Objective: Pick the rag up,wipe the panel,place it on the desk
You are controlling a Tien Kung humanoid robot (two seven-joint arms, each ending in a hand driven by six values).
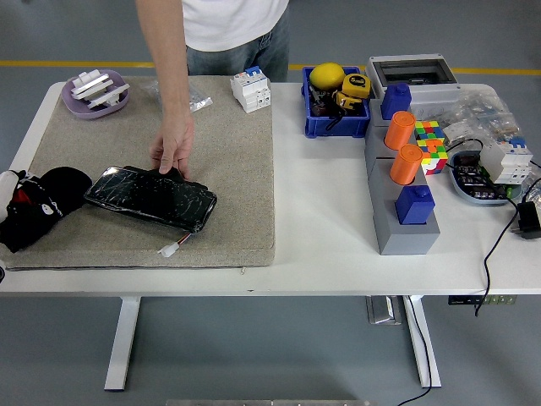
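The black panel (150, 197), glossy and wrapped in film, lies slanted on the beige mat (228, 161), with a white connector on short wires (172, 248) at its near edge. A person's hand (173, 150) presses on the panel's far edge. The black rag (46, 199), with red and white marks, lies bunched at the mat's left edge and touches the panel's left end. My left hand (10, 222) is at the picture's left edge by the rag. Black on black, I cannot tell hand from cloth. My right hand is out of view.
A purple dish with metal parts (95, 93), a clear bag (199, 103) and a white breaker (252, 89) sit at the mat's far edge. To the right are a blue bin (336, 118), a grey stand with orange cylinders (404, 165), a colour cube (429, 142) and cables (499, 228).
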